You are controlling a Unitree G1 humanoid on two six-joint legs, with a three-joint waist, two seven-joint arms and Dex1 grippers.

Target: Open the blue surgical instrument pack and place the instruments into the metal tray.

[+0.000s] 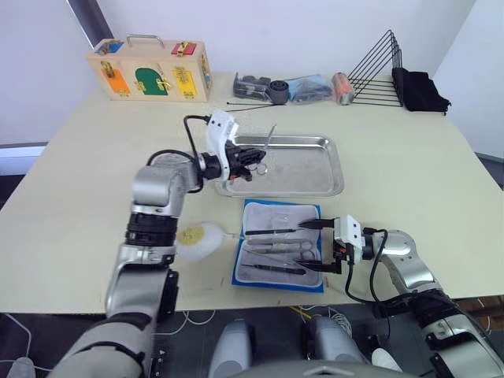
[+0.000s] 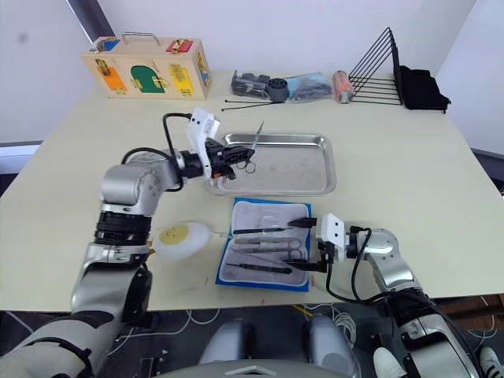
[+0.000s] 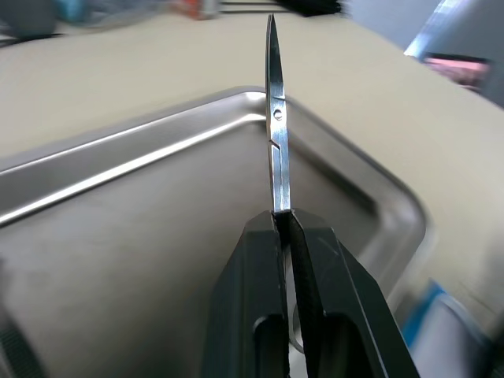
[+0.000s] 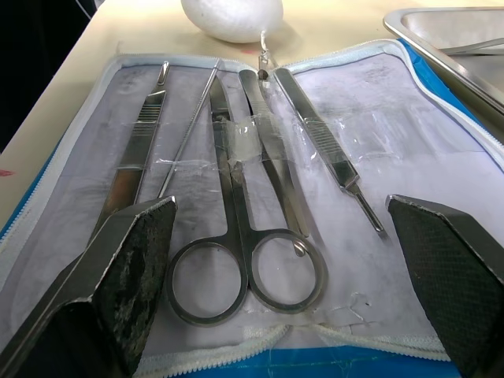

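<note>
From the left eye view, the left gripper (image 1: pixel 253 158) hangs over the left end of the metal tray (image 1: pixel 315 183), its black fingers clamped on a pair of scissors (image 1: pixel 269 140) whose blades point up and away. Nearer the robot, the blue surgical instrument pack (image 1: pixel 279 246) lies opened flat on the table (image 1: pixel 409 173), grey-white lining up. The right gripper (image 1: pixel 322 246) sits at the pack's right edge with its jaws spread wide, touching nothing I can make out. A white egg-shaped toy (image 1: pixel 198 240) rests just left of the pack.

In the left wrist view, the two fingers (image 3: pixel 260 291) are pressed together around the scissors' shank, the closed blades (image 3: pixel 276 118) rising above the tray's rounded corner (image 3: pixel 386 205).

In the right wrist view, the textured pads (image 4: pixel 130 268) stand far apart on either side of the pack's lining (image 4: pixel 409 142). Between them lie ring-handled scissors (image 4: pixel 236 252), forceps (image 4: pixel 272 153), a scalpel handle (image 4: pixel 327 153), a thin probe (image 4: pixel 189 130) and another flat handle (image 4: pixel 142 138), held under clear strips.
</note>
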